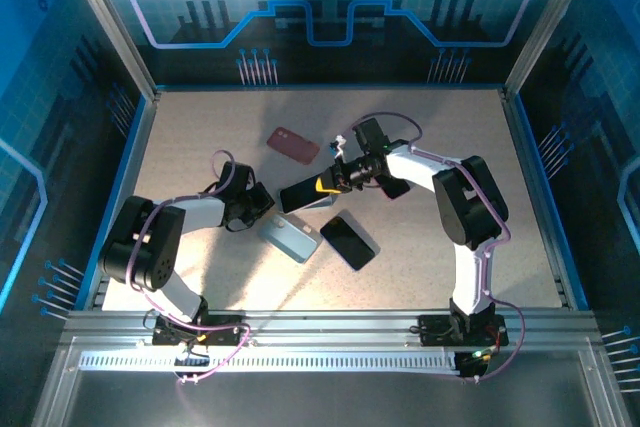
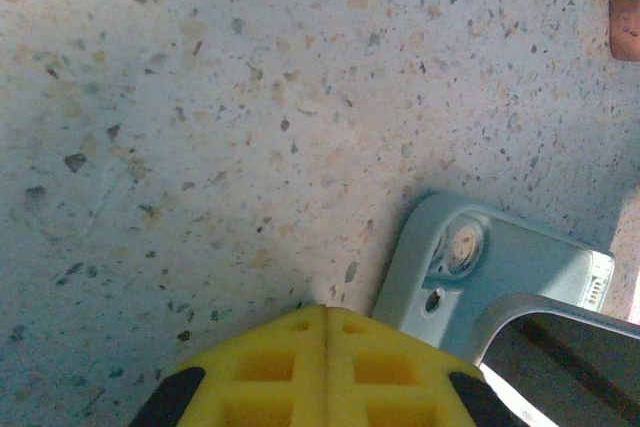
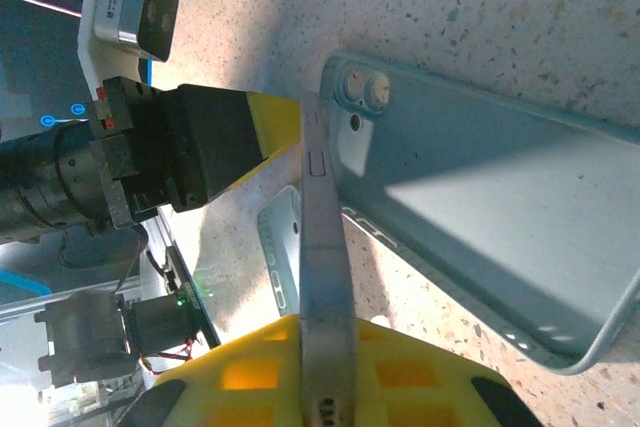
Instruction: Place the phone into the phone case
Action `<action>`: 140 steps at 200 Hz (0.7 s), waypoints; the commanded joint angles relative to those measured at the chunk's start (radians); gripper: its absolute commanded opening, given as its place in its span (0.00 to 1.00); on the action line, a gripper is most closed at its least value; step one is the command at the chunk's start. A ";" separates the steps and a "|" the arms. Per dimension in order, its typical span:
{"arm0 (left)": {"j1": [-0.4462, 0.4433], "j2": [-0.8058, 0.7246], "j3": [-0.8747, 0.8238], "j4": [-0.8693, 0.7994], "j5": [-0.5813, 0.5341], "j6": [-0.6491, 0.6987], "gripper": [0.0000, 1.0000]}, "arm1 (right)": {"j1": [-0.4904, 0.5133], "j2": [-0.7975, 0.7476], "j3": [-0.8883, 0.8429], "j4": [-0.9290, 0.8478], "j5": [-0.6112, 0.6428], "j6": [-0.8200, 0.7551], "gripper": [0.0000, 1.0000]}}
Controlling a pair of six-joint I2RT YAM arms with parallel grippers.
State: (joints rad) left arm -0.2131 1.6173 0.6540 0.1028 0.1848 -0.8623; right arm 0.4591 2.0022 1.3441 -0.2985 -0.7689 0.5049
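Right gripper (image 1: 325,185) clamps the black phone (image 1: 303,194) by its edge, tilted over the centre of the speckled table (image 1: 200,137). Left gripper (image 1: 262,199), at the phone's nine o'clock, is closed, empty. Pale blue phone case (image 1: 290,238) lies flat at six o'clock, red case (image 1: 293,144) at twelve.

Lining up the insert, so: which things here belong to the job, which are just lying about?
Job: phone in the right fingers; light-blue case below it.
Lying about: red item; black phone; second light-blue item.
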 commanded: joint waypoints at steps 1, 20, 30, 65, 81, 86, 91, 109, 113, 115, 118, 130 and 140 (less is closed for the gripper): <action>0.004 0.014 0.029 0.001 0.024 0.019 0.00 | -0.001 0.008 0.042 0.002 -0.055 0.014 0.00; 0.004 0.016 0.035 -0.005 0.021 0.022 0.00 | -0.006 0.014 0.050 -0.006 -0.050 0.014 0.00; 0.005 0.018 0.035 -0.005 0.022 0.025 0.00 | -0.008 0.022 0.053 -0.010 -0.047 0.015 0.00; 0.004 0.021 0.038 -0.003 0.022 0.022 0.00 | -0.019 0.052 0.058 -0.028 -0.032 0.023 0.00; 0.004 0.025 0.038 -0.002 0.024 0.023 0.00 | -0.019 0.060 0.058 -0.037 -0.027 0.022 0.00; 0.004 0.027 0.038 -0.001 0.024 0.024 0.00 | -0.020 0.061 0.058 -0.040 -0.026 0.021 0.00; 0.004 0.028 0.038 0.000 0.025 0.023 0.00 | -0.019 0.063 0.058 -0.042 -0.021 0.021 0.00; 0.003 0.033 0.039 0.008 0.030 0.019 0.00 | -0.019 0.068 0.053 -0.048 -0.014 0.027 0.00; 0.003 0.034 0.039 0.009 0.031 0.018 0.00 | -0.019 0.069 0.053 -0.052 -0.010 0.027 0.00; 0.004 0.036 0.039 0.009 0.032 0.017 0.00 | -0.020 0.070 0.053 -0.053 -0.008 0.029 0.00; 0.003 0.037 0.039 0.011 0.033 0.016 0.00 | -0.019 0.072 0.053 -0.055 -0.005 0.029 0.00; 0.003 0.041 0.038 0.017 0.036 0.013 0.00 | -0.020 0.078 0.053 -0.063 0.004 0.031 0.00; 0.001 0.044 0.036 0.023 0.038 0.008 0.00 | -0.020 0.083 0.052 -0.063 0.011 0.038 0.00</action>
State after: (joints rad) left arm -0.2131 1.6398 0.6704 0.1101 0.1974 -0.8623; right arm 0.4442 2.0529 1.3766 -0.3073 -0.7788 0.5320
